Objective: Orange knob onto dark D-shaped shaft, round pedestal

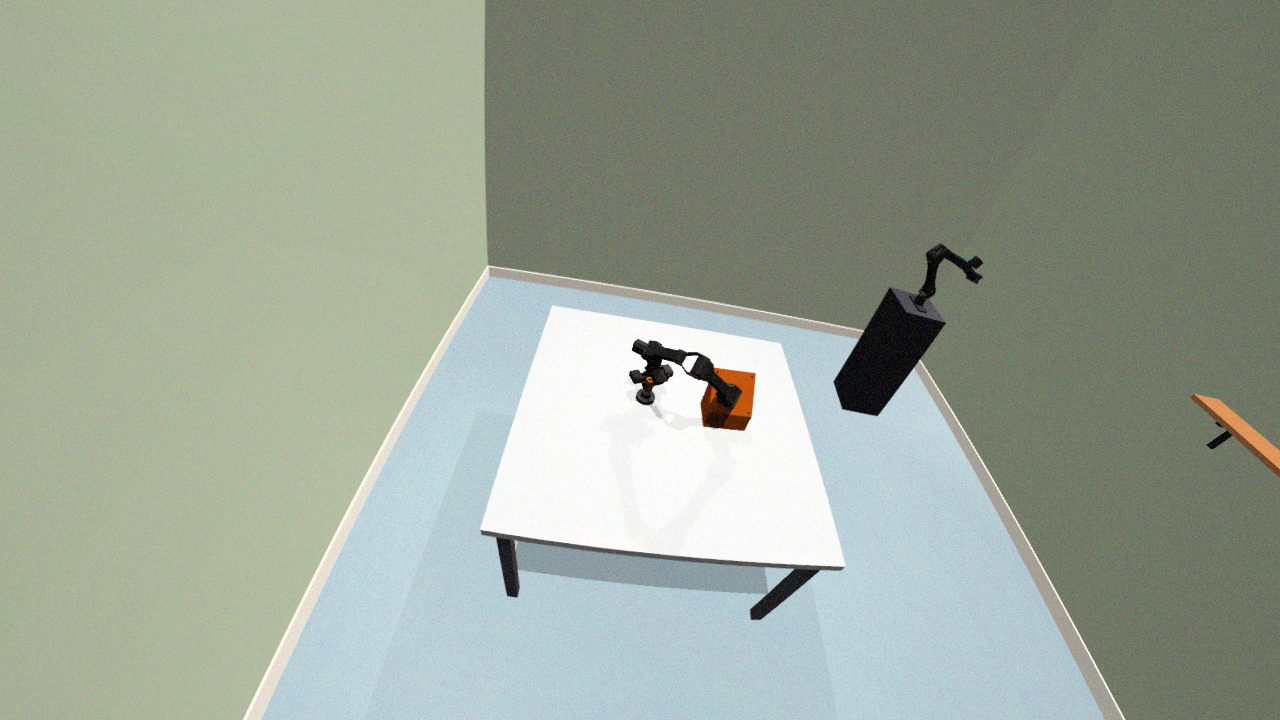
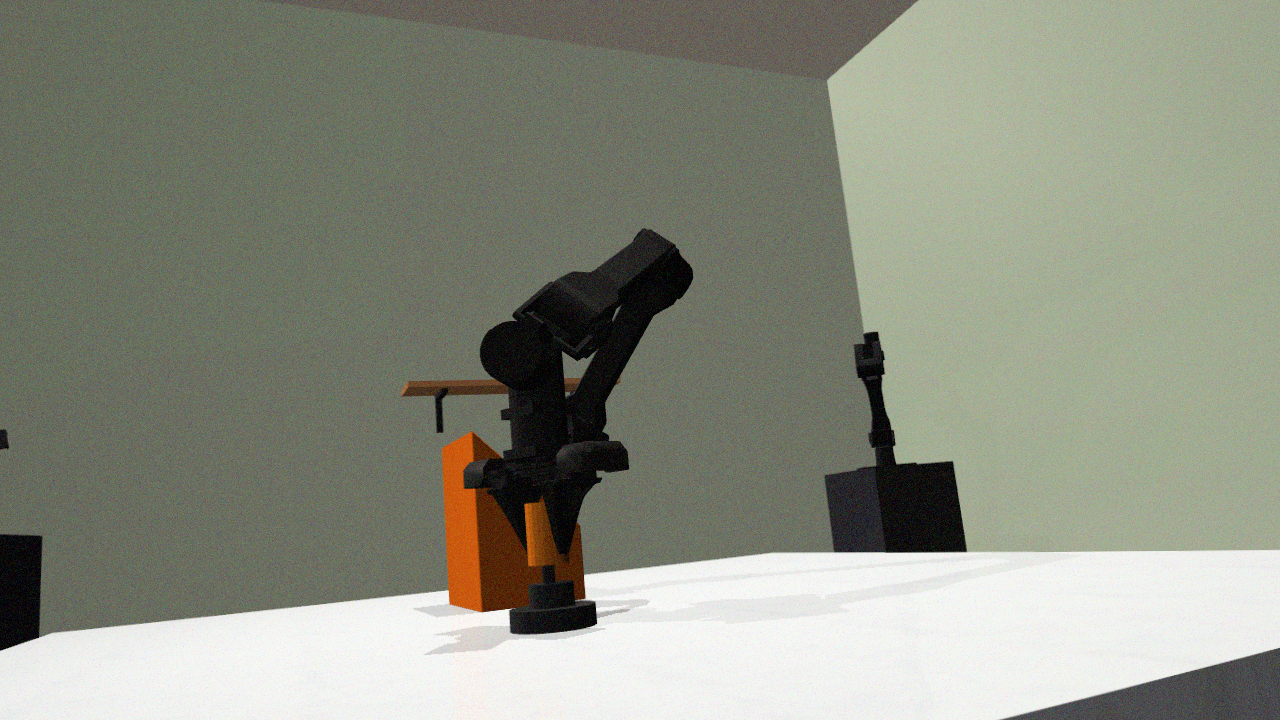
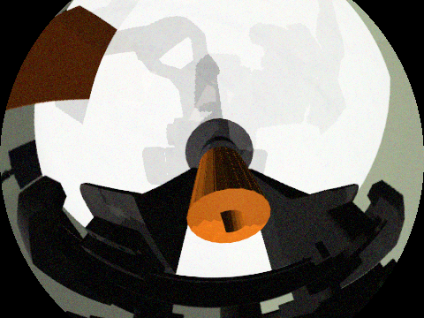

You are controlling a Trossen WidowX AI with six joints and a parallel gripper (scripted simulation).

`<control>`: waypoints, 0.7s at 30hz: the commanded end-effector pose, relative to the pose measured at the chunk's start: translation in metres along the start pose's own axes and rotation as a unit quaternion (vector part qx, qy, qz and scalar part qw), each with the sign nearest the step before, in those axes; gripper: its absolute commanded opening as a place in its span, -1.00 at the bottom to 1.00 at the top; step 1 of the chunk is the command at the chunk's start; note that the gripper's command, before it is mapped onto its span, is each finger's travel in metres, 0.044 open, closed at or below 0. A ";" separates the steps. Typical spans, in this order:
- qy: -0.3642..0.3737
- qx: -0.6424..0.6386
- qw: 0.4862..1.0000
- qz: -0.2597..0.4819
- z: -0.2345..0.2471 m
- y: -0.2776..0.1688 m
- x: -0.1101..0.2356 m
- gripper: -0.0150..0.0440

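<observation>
The orange knob (image 1: pixel 649 380) (image 2: pixel 538 535) (image 3: pixel 249 205) is a tall cylinder, held roughly upright. Its top face shows a dark hole with a flat side in the wrist view. My gripper (image 2: pixel 544 548) (image 3: pixel 222 173) is shut on the knob, with one finger on each side. The dark round pedestal (image 1: pixel 644 399) (image 2: pixel 552 617) (image 3: pixel 196 145) stands on the table directly below. A short length of the dark shaft (image 2: pixel 548 574) shows between the knob's lower end and the pedestal's raised step. The shaft's top and flat side are hidden, and I cannot tell whether its tip is inside the hole.
The orange block (image 1: pixel 741 383) (image 2: pixel 462 528) (image 3: pixel 57 66) under my arm's base stands on the white table (image 1: pixel 572 483) (image 2: pixel 716 662). Another dark arm stands on a dark pillar (image 1: pixel 890 353) (image 2: pixel 921 510) away from the table. A wooden shelf (image 1: pixel 1239 427) (image 2: pixel 465 387) is on the wall.
</observation>
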State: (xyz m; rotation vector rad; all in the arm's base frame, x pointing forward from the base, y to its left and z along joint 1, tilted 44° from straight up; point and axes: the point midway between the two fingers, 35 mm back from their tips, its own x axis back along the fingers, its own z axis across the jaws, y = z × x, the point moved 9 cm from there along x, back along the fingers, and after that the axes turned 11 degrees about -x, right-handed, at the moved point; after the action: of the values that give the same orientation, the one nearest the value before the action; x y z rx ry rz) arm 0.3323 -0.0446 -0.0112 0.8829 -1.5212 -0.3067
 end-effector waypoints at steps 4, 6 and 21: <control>0.000 0.028 1.000 0.002 0.001 0.000 0.005 -0.49; 0.000 0.063 0.998 0.002 0.001 0.000 0.005 -0.49; 0.000 0.105 0.994 0.002 -0.002 -0.001 0.000 -0.49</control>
State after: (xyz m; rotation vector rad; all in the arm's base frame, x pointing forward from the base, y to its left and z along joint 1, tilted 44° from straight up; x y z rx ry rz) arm 0.3341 -0.0445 -0.0115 1.0421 -1.5674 -0.1515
